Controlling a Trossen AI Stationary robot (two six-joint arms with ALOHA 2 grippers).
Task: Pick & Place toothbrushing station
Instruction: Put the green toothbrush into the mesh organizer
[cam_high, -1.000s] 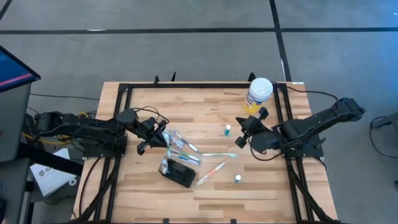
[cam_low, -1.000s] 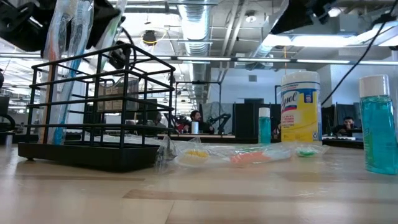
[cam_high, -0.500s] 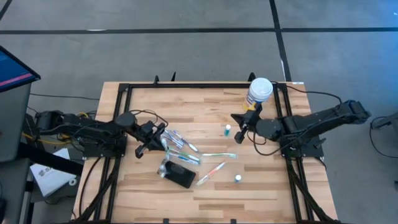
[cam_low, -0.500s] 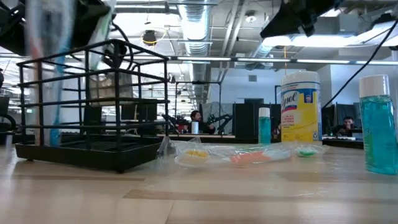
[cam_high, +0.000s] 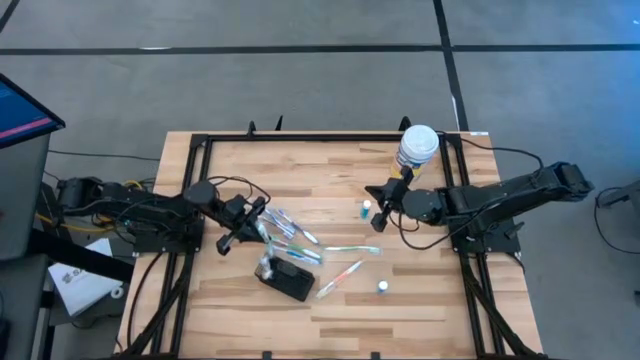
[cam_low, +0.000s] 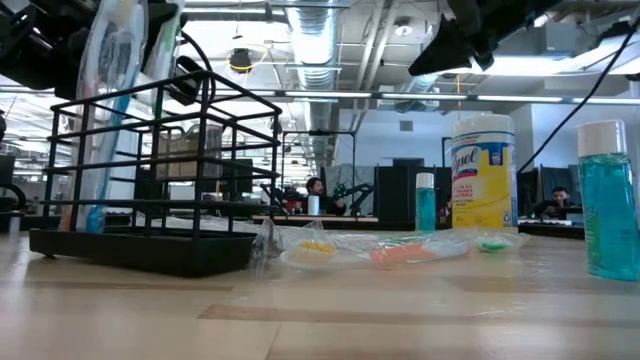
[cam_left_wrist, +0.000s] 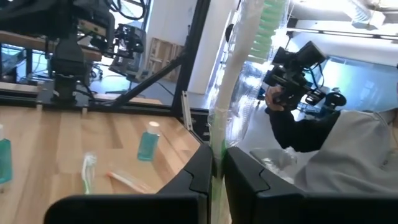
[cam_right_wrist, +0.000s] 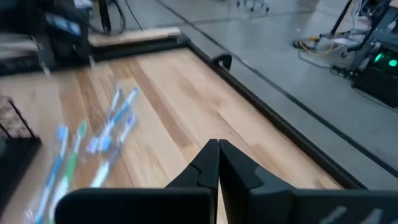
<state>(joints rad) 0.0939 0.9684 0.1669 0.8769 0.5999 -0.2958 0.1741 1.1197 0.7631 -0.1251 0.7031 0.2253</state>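
Wooden bench first: the toothbrush rack sits near its front edge, long axis slanted, just below-right of our left tool, which pinches a wrapped toothbrush. Our right tool, pressed together and empty, hovers farther off. Left arm is nearer.
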